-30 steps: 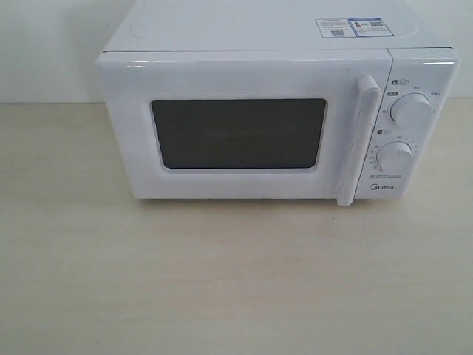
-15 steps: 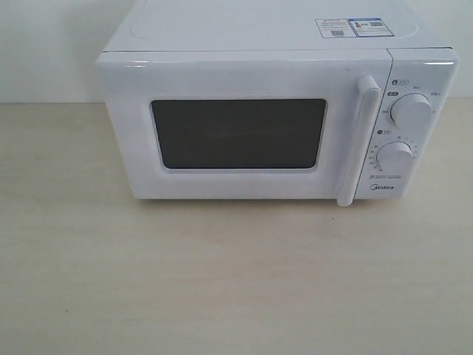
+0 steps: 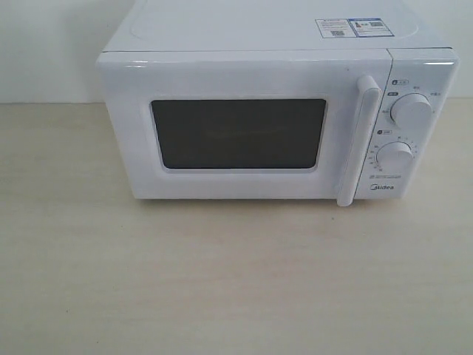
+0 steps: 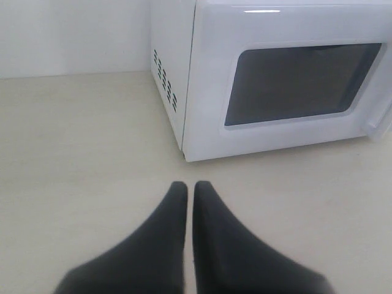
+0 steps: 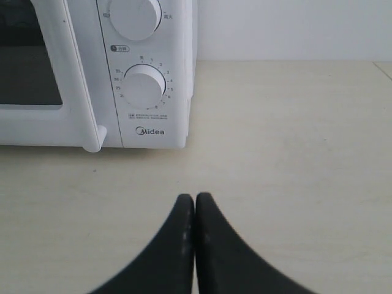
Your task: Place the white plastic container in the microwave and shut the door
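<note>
1. The exterior view takes in the whole microwave from the front. Its door is shut flush, with a dark window and a vertical white handle. To the right of the handle are the upper dial and the lower dial.
2. Only this view shows the microwave's top, with its stickers near the right rear corner.
3. The pincers show in the wrist views alone.
4. The left wrist view gives the hinge-side corner of the microwave and the vent slots on its side wall, which the front view hides. The left pincer is clenched to a thin slit and grasps nothing. It hangs over bare counter, apart from the microwave.
5. The right wrist view brings the control panel close, so the Midea logo and the numbers round the lower dial are legible. The right pincer is clenched tip to tip on nothing. It points toward the panel and is clear of it.
6. The window is too dark to see through in any view, so I cannot tell where the white plastic container is.
7. The counter is a pale beige, faintly grained surface.
8. A plain white wall rises directly behind the counter.
</note>
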You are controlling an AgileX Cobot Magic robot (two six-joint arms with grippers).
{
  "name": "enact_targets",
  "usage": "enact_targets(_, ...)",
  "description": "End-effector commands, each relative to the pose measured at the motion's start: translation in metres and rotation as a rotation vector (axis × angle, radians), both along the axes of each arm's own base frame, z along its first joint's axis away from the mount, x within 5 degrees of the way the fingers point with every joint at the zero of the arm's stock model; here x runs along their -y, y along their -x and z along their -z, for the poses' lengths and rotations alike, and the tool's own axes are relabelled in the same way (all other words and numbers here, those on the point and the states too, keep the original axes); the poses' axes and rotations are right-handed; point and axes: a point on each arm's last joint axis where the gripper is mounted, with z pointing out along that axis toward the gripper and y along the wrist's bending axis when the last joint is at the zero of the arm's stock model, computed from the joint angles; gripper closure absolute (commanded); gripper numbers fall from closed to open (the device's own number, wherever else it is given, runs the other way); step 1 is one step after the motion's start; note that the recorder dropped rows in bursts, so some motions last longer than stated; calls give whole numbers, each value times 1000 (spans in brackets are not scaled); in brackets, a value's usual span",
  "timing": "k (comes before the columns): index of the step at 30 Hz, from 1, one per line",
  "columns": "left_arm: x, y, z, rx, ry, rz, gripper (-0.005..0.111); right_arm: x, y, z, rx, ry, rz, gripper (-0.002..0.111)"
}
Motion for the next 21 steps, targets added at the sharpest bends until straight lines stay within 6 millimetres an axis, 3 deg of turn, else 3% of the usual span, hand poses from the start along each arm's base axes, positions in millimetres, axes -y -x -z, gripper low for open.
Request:
enact_targets(1,0,0,1,2,1,-3,102,0,0,-1,10,2,6,109)
enact_targets(10,-2,2,-1,28,24,-31,102,0,0,-1,10,2,6,109)
enact_targets(15,-4,-3,1,162,95,-125,102,0,0,-1,10,2,6,109)
enact_targets(21,-10,-10,43,315,132,-268,102,0,0,-1,10,2,6,109)
